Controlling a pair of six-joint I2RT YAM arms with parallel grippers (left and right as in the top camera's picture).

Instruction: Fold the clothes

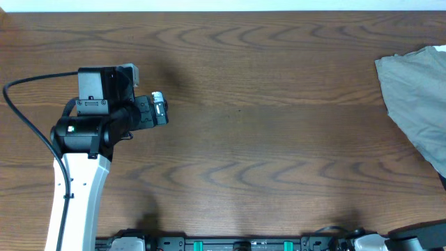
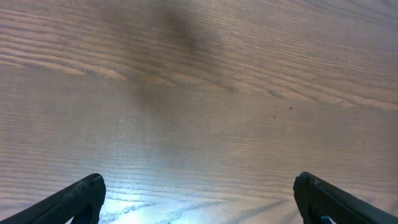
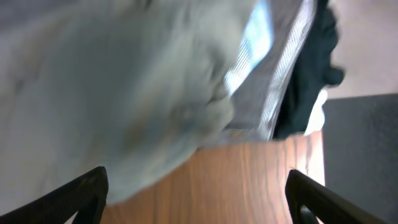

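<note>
The pale khaki-green shorts (image 1: 418, 97) lie at the table's right edge, partly out of the overhead view. In the right wrist view they (image 3: 106, 93) fill the upper left, blurred, just ahead of my right gripper (image 3: 196, 193), which is open and empty over bare wood. My left gripper (image 1: 159, 109) hovers over the left part of the table, far from the shorts. In the left wrist view it (image 2: 199, 199) is open and empty, with only wood between the fingers.
The brown wooden table (image 1: 265, 139) spans the overhead view. A black cable (image 1: 21, 111) loops left of the left arm. Beyond the table's edge in the right wrist view hang grey striped fabric (image 3: 280, 74) and a dark cloth (image 3: 314, 68).
</note>
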